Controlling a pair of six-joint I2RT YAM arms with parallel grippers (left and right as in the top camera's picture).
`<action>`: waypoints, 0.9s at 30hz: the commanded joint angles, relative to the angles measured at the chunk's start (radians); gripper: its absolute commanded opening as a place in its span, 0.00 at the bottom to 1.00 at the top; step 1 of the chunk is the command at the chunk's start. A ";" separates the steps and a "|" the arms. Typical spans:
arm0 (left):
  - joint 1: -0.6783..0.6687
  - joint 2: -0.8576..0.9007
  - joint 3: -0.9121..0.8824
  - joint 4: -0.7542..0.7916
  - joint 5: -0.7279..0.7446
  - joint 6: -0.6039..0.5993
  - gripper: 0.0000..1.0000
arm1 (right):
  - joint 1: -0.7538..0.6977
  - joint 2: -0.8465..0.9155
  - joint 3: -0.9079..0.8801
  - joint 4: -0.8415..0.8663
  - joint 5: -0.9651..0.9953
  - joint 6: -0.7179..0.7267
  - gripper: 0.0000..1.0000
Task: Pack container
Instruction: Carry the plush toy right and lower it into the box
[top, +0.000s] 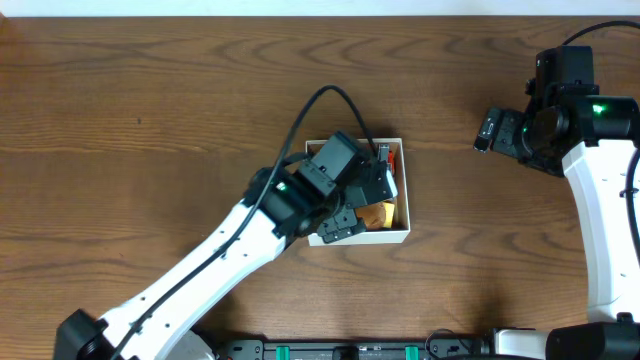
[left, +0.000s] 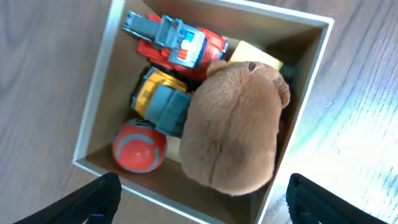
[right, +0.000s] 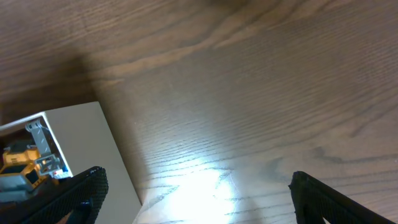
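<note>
The container (top: 365, 237) sits near the middle of the desk (top: 150, 100), well apart from every edge. The left arm reaches over it from the near left corner, and the left fingers (left: 93, 202) hang above its middle, spread wide with nothing gripped between them. Inside the container a brown plush (left: 233, 124) fills the near half. A red truck (left: 177, 43) lies against the far wall, a yellow and grey toy (left: 158, 99) lies just beside the truck, and a red ball (left: 138, 146) sits in the far left corner. A pale yellow piece (left: 255, 55) shows behind the plush; what it is cannot be told. The right fingers (right: 81, 193) are over bare desk toward the right edge, spread wide and empty, well apart from the container.
</note>
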 joint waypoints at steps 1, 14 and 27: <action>-0.002 0.003 0.010 0.018 0.003 0.000 0.86 | -0.006 -0.011 -0.001 -0.002 0.011 -0.015 0.96; -0.002 0.029 0.009 0.145 0.003 -0.108 0.09 | -0.006 -0.011 -0.001 -0.004 0.011 -0.015 0.97; -0.002 0.152 0.009 0.099 0.111 -0.163 0.06 | -0.006 -0.011 -0.001 -0.005 0.011 -0.015 0.97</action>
